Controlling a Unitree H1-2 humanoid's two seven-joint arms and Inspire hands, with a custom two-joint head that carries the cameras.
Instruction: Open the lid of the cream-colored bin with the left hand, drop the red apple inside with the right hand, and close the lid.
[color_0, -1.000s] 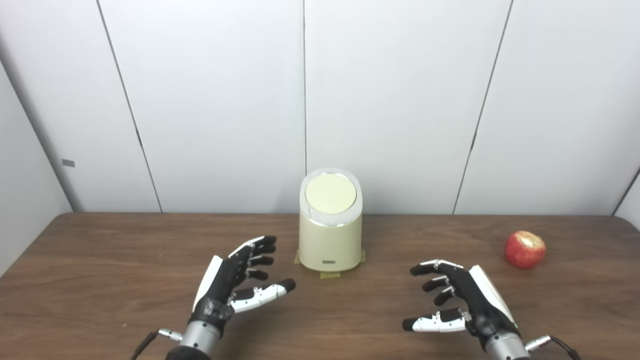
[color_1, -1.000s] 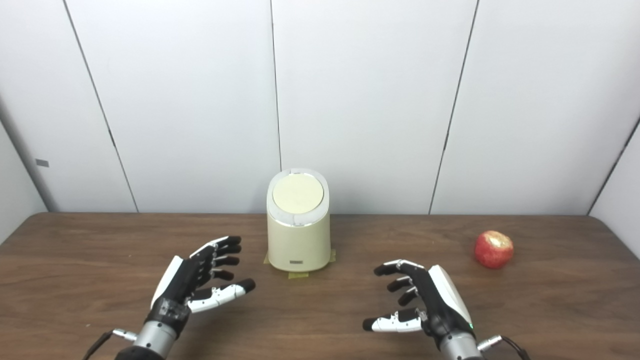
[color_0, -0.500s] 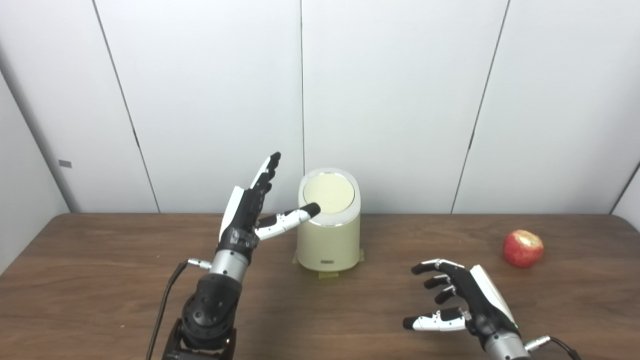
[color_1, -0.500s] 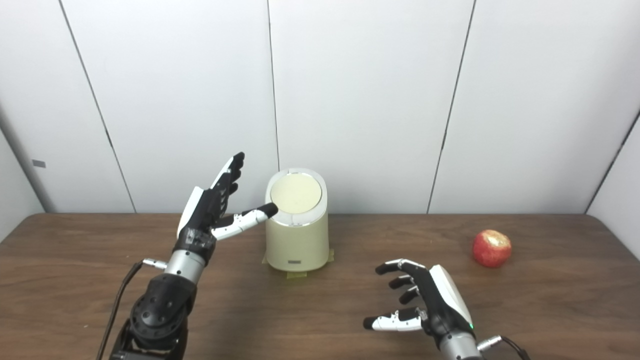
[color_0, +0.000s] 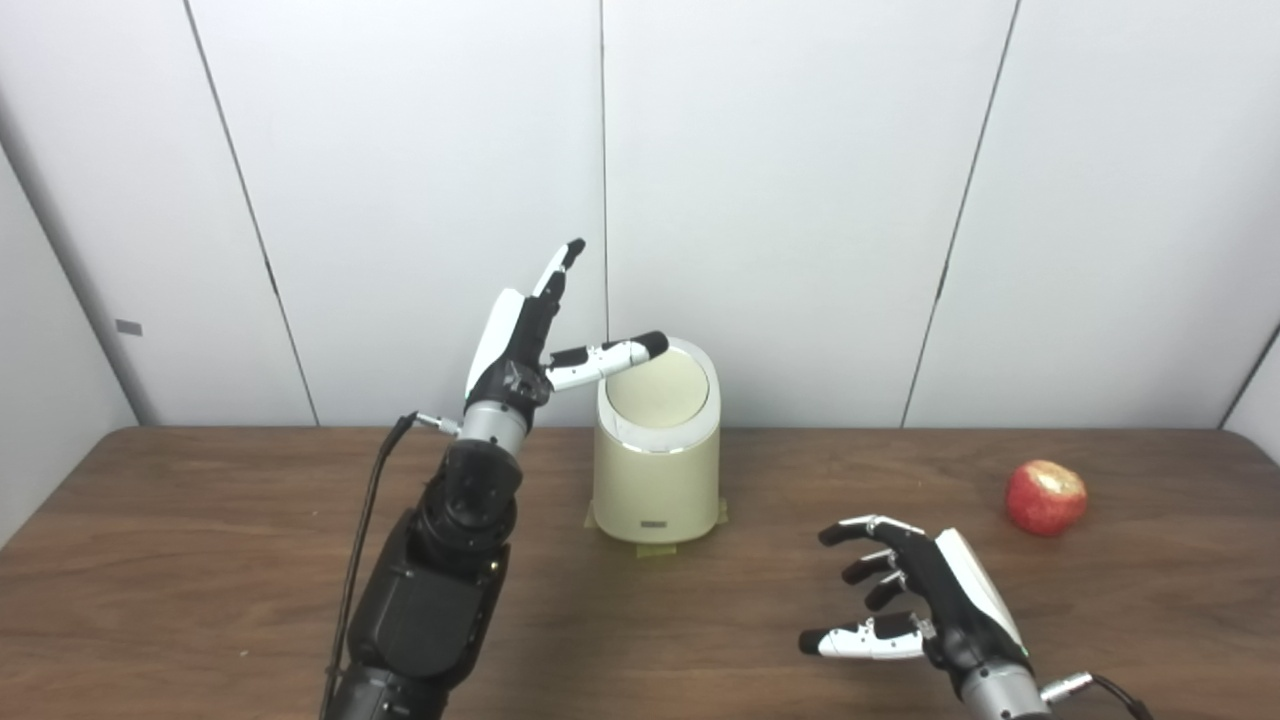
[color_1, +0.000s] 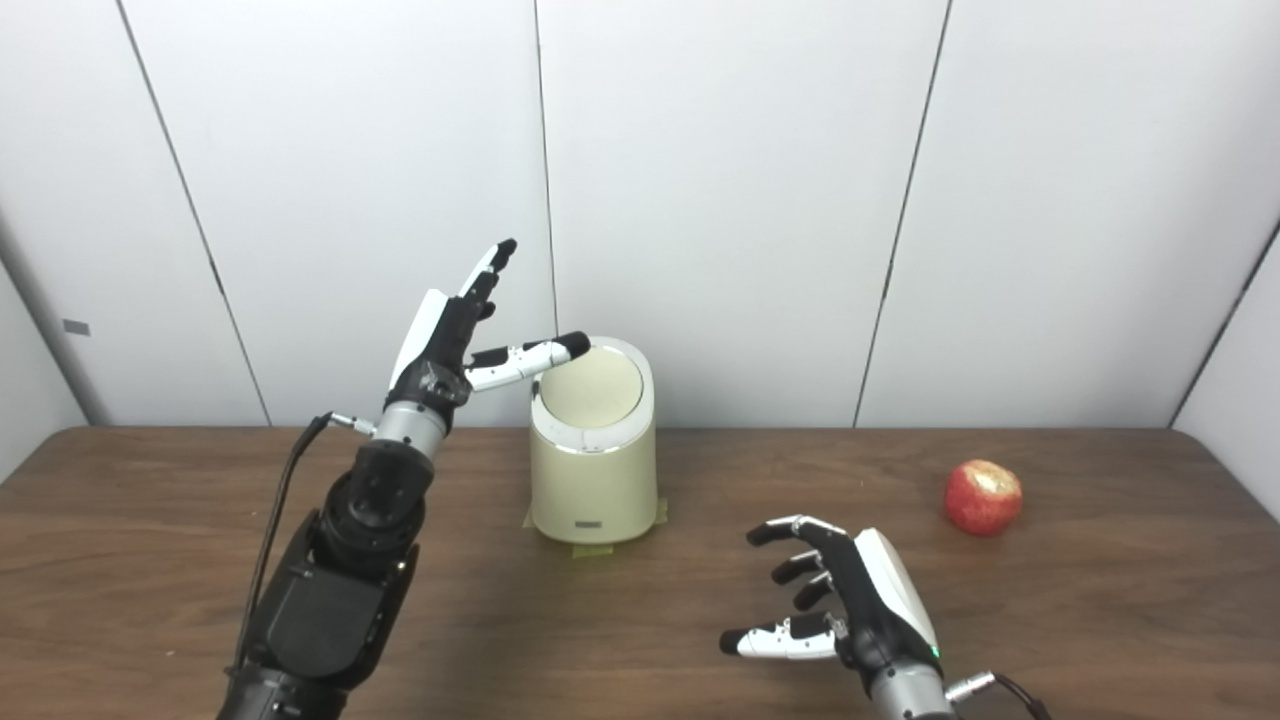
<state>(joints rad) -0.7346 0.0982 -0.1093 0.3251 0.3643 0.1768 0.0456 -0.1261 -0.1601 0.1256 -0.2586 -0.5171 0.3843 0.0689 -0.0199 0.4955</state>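
Left eye view: we note the left robot hand (color_0: 525, 340) raised beside the bin (color_0: 657, 470), fingers spread, holding nothing, thumb reaching over the closed lid (color_0: 655, 390), placed, we judge, to press it open. Right robot hand (color_0: 925, 610) hovers low over the tabletop (color_0: 200, 560), loosely open and empty, waiting. Apple (color_0: 1046, 497) sits well apart, far right.

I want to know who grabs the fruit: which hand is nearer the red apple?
Right. The right hand hovers open over the table, left of the red apple; the left hand is raised beside the bin lid, far off.
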